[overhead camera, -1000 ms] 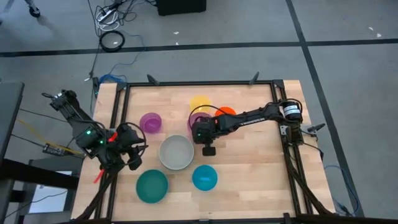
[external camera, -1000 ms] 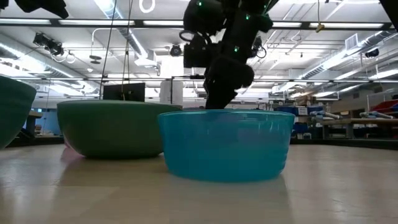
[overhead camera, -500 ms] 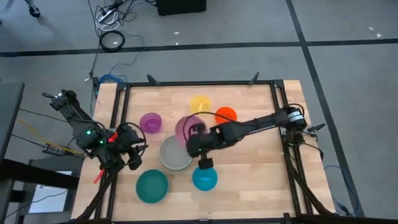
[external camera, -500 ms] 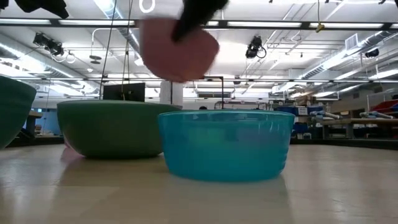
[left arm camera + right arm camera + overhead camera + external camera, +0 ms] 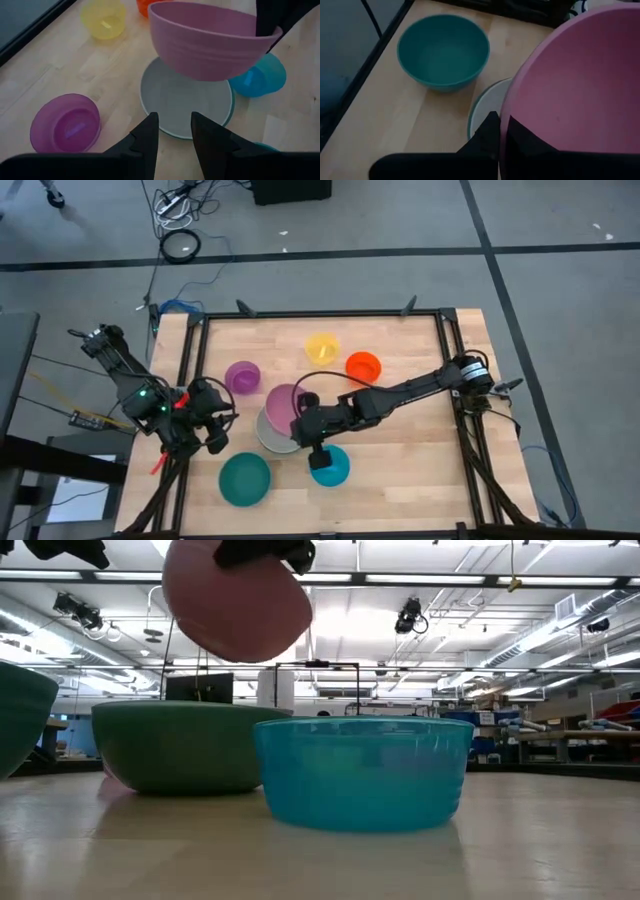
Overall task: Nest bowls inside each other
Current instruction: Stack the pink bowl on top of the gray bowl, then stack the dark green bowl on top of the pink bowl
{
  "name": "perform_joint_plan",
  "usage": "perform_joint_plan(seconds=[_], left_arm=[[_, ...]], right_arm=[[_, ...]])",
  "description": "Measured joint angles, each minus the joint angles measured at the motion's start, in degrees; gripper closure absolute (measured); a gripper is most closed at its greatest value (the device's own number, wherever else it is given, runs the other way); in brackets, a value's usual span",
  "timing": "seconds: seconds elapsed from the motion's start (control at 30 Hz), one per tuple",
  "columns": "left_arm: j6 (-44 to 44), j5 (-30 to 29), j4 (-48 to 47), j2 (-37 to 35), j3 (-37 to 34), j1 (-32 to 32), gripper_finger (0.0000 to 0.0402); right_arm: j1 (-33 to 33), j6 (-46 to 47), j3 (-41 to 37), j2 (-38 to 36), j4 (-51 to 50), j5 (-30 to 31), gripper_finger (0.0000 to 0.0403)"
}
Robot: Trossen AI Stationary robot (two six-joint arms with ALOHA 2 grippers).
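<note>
A pink bowl [image 5: 283, 401] hangs above the table, with my right gripper [image 5: 298, 409] shut on it. Under it a larger sage-green bowl with a grey-white inside [image 5: 272, 435] stands on the wood. A teal bowl [image 5: 244, 479] and a blue bowl [image 5: 330, 466] stand near the front edge. Purple [image 5: 242, 376], yellow [image 5: 322, 347] and orange [image 5: 363, 365] bowls stand farther back. My left gripper [image 5: 175, 134] waits open at the table's left edge, holding nothing. My right gripper pinches the pink bowl's rim [image 5: 509, 116] on the side toward the table's right, one finger [image 5: 487, 136] outside the wall and one inside. The fingers slant down from the right. The bowl hangs clear of the table, mouth up and slightly tilted, over the sage-green bowl.
A black frame [image 5: 320, 313] runs round the wooden table top. Bare wood lies to the right of the blue and orange bowls. The left arm's base [image 5: 160, 415] stands at the left edge.
My right gripper has swung from the far middle of the table toward the near left and risen. It has lifted the pink bowl from beside the yellow and orange bowls and carried it over the sage-green bowl.
</note>
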Motion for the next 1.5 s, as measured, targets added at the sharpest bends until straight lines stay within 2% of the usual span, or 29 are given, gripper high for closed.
perform_joint_plan(seconds=[0.13,0.57,1.5], left_arm=[[0.0,0.0,0.0,0.0,0.0,0.0,0.0277],[0.0,0.0,0.0,0.0,0.0,0.0,0.0277],[-0.2,-0.1,0.0,0.0,0.0,0.0,0.0277]], right_arm=[[0.0,1.5,-1.6,0.1,2.0,0.0,0.0397],[-0.1,4.0,-2.1,0.1,2.4,-1.5,0.0333],[-1.1,5.5,-2.1,2.0,3.9,-4.1,0.0277]])
